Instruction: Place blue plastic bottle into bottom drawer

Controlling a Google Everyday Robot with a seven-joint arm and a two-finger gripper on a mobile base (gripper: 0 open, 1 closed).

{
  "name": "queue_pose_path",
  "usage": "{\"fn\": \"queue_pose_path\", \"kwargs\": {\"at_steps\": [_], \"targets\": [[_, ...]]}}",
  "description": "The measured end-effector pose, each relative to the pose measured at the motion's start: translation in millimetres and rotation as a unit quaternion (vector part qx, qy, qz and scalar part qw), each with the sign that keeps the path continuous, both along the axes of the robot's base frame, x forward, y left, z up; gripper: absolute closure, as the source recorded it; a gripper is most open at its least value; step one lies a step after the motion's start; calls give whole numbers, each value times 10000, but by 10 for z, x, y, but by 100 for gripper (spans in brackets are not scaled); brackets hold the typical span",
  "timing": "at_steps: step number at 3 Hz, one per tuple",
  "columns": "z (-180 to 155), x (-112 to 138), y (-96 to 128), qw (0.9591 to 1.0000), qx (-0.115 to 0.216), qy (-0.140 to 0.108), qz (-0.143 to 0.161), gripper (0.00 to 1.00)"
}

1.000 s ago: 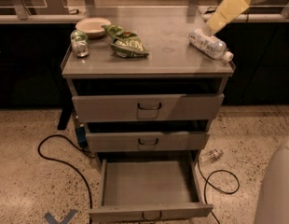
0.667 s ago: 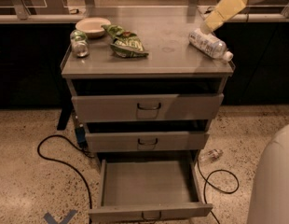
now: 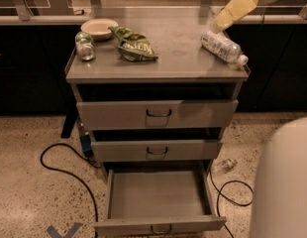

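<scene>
Gripper (image 3: 217, 26) hovers over right rear of cabinet top (image 3: 183, 58).

Clear plastic bottle (image 3: 224, 47) by matt hand (image 3: 217, 27)

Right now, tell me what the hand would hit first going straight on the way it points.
The hand, at the upper right, points down-left at the blue plastic bottle lying on the cabinet top just below it. It would probably meet the bottle's base end first, though depth is unclear.

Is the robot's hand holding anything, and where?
Cannot tell: the gripper is at the far end of the bottle, which lies on the cabinet top.
</scene>
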State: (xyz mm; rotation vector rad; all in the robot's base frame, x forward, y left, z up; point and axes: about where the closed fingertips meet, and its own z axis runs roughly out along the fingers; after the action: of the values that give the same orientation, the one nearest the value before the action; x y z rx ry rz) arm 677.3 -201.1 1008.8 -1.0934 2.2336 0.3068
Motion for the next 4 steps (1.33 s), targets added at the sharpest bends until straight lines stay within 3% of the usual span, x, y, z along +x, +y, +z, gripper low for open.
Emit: {"fn": "queue_pose_path", "kwargs": {"at_steps": [1, 2, 4], "targets": [[-268, 417, 8, 9989, 261, 135, -373, 0], [-398, 678, -19, 9955, 210, 192, -909, 0], [-525, 754, 9, 9946, 222, 278, -976, 0]]}}
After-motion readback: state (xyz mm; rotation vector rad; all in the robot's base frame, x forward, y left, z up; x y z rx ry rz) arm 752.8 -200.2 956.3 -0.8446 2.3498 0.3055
